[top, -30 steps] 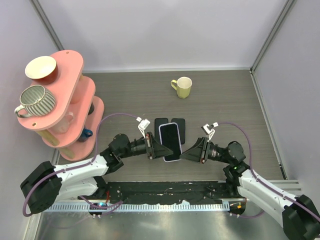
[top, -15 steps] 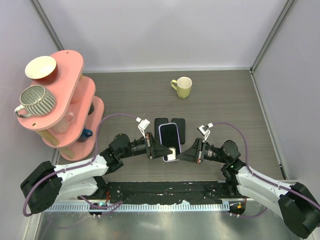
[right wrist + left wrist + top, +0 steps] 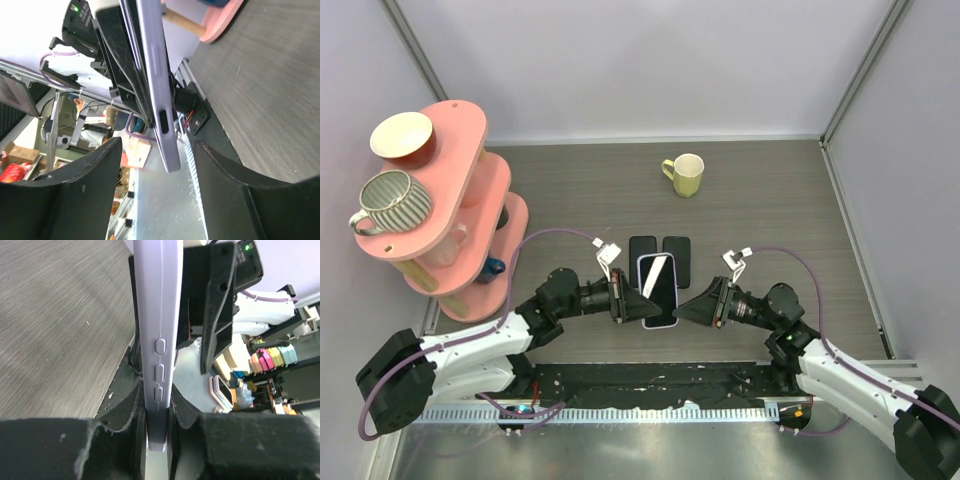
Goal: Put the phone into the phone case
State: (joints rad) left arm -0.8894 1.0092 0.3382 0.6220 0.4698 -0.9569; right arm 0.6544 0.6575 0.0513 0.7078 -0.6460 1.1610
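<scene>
Lavender rimmed the phone case (image 3: 659, 323) in the overhead view, where it was held up off the wooden tabletop (image 3: 770, 200) between the two arms, with the dark face of the phone (image 3: 658, 285) showing inside that rim and a streak of glare across it. The left fingers (image 3: 638, 302) met it from the left and the right fingers (image 3: 688, 306) reached in from the right. Two dark flat slabs (image 3: 642, 246) lay side by side on the tabletop just behind, a yellow mug (image 3: 686, 175) stood well beyond them, and a pink rack (image 3: 470, 200) of cups rose at the far left. From the left wrist, the case stood edge-on with three side buttons facing the camera, and the left fingers pinched its lower end from both sides. From the right wrist, the case again ran edge-on between the right fingers, which were spread wide with a gap on either side, touching nothing. A dark slab lay flat against the case there, but whether every corner of the phone was seated could not be told. The step in hand looked like the final seating. The next move probably called for the right fingers to close across the free end and squeeze phone and case together while the left held firm. No brand, label or writing could be read.
</scene>
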